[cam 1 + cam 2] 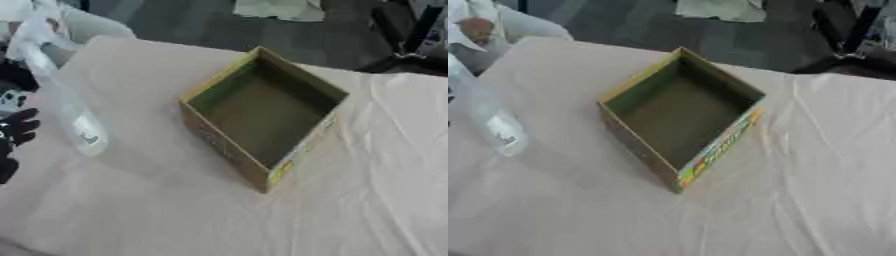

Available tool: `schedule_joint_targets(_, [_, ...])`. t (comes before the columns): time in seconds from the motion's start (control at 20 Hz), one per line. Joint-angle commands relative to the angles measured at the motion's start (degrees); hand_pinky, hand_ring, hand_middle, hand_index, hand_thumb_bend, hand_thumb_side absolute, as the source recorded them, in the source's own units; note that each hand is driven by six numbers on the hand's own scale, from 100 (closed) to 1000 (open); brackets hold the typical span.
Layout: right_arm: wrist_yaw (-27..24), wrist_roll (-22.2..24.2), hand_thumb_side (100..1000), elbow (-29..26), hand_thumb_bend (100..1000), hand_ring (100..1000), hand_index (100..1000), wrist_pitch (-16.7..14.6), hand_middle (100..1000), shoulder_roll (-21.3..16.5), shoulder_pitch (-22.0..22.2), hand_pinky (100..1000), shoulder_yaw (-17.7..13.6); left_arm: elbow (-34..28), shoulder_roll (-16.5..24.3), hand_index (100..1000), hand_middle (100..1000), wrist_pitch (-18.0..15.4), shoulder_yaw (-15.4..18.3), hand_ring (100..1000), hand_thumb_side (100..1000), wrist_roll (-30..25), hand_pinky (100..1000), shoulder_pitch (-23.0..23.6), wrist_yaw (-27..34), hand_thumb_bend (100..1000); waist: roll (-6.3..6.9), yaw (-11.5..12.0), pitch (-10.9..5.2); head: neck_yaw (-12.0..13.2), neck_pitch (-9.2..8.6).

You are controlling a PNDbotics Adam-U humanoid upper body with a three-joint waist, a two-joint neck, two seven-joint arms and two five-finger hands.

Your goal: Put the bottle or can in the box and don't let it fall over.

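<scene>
Closest to us, our left hand (pixel 16 131) shows at the left edge, dark fingers open beside a clear bottle (pixel 74 117); we cannot tell whether they touch it. The bottle stands on the pale cloth-covered table (pixel 350 200), left of the box (pixel 262 112) and apart from it. The box sits open and empty, with coloured print along its rim, unreadable. The bottle's white label is unreadable too. Nothing lies between bottle and box.

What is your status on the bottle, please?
Left hand beside the bottle, grip unclear. Right hand not in view. Bottle upright on table, left of box. Box empty, path clear.
</scene>
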Motion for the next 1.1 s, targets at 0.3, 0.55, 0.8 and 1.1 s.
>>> schedule_joint_targets(0.3, [-0.46, 0.22, 564, -0.68, 100, 1000, 912, 0.19, 1000, -0.67, -0.24, 917, -0.27, -1.56, 3.72, 912, 1000, 2.62, 0.64, 1000, 776, 0.01, 1000, -0.21, 2.8, 427, 0.51, 0.08, -0.49, -0.46, -0.72])
schedule_joint_targets(0.55, [-0.48, 0.39, 563, -0.68, 100, 1000, 912, 0.19, 1000, -0.62, -0.3, 918, -0.23, -0.82, 4.33, 914, 1000, 3.66, 0.53, 1000, 779, -0.63, 1000, -0.76, 3.37, 437, 0.54, -0.11, -0.41, -0.76, -0.73])
schedule_joint_targets(0.8, [-0.34, 0.57, 562, -0.68, 100, 1000, 911, 0.37, 1000, -0.42, -0.37, 919, -0.1, -1.0, 4.31, 914, 1000, 4.53, 1.04, 1000, 773, 0.34, 1000, -0.93, 3.89, 417, 0.43, -0.24, -0.24, -0.73, -0.77])
schedule_joint_targets(1.1, [0.27, 0.61, 563, -0.68, 100, 1000, 911, 0.75, 1000, 0.21, -0.66, 920, 0.12, -5.1, 2.0, 908, 1000, 6.31, 3.17, 1000, 775, 3.76, 1000, 1.77, 4.96, 424, 0.27, -0.12, 0.19, -0.74, -0.73])
